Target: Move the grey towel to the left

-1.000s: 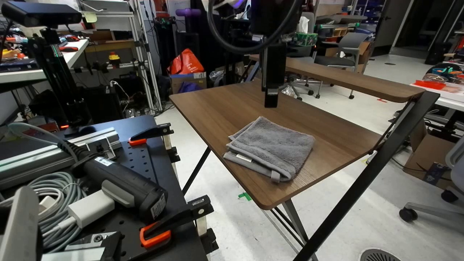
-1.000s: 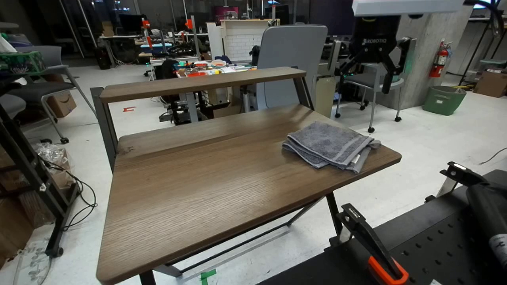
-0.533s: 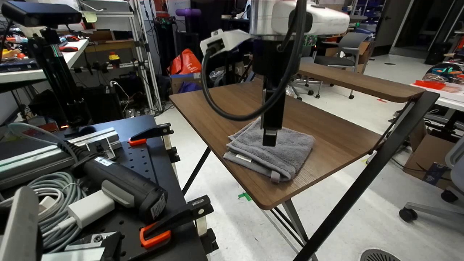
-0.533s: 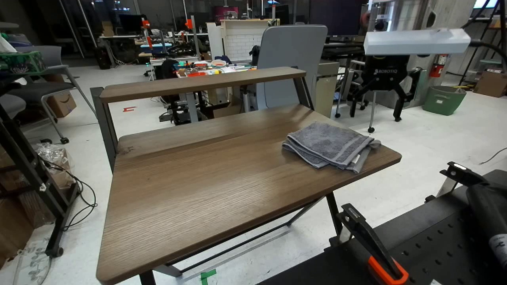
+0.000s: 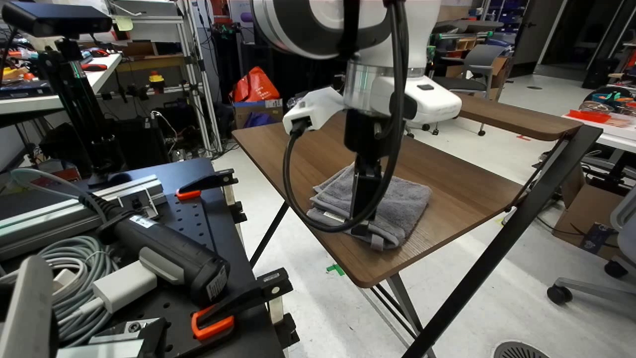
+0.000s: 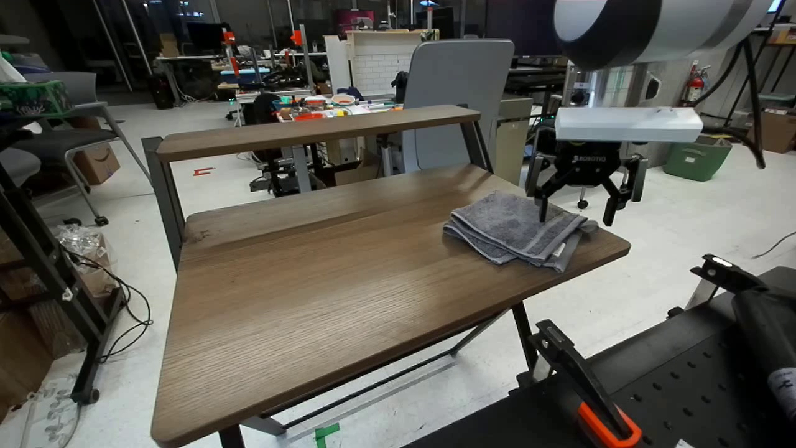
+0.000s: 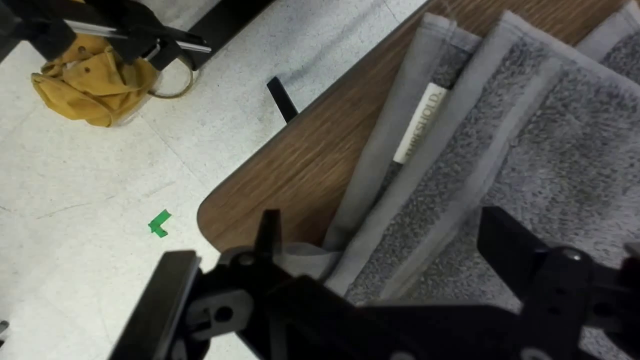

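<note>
**Wide Reach, Narrow Margin**

The gripper (image 6: pixel 575 219), fingers spread apart and holding nothing, hangs at one corner of a folded grey towel (image 6: pixel 507 218) lying near the end of a brown table (image 6: pixel 311 292). Whether either fingertip touches cloth cannot be told.

The likeliest trouble is a shallow bite: should the fingers close before they reach the bottom layer, the upper fold alone might lift and the rest unfold or drag behind. A grab at the loop (image 5: pixel 377 242) only could slip the same way. Too deep a descent may press a finger into the tabletop, and a sideways nudge could push the cloth over the nearby edge.

The wrist view alone makes the label (image 7: pixel 420 122) readable, apparently "THRESHOLD," and catches a yellow bundle (image 7: pixel 100 82) beyond the table's rim. It also sets one finger over the cloth, the other toward the table's rounded corner. The finger spread is plain in an exterior view facing the gripper; in an exterior view taking it edge-on, a black cable (image 5: pixel 397 99) crosses in front.
</note>
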Controlling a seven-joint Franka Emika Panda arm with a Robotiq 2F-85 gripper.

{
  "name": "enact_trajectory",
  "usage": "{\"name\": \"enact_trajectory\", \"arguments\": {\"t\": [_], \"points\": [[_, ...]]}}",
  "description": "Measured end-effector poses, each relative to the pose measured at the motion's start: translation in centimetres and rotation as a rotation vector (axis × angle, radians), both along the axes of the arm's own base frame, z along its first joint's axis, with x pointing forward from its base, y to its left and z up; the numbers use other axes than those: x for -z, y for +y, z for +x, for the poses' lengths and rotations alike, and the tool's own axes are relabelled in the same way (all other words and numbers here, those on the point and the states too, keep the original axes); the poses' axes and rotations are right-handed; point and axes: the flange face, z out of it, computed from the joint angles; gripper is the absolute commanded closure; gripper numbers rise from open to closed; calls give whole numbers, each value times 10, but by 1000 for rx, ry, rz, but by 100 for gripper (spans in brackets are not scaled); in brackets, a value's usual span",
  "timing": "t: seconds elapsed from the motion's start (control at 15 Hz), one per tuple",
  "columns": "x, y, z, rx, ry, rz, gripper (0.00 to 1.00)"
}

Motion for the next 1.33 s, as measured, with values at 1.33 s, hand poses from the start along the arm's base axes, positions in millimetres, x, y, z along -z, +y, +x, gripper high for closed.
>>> {"name": "enact_trajectory", "arguments": {"t": [1.33], "points": [[45,233,112,-365,-65,85,0]]}}
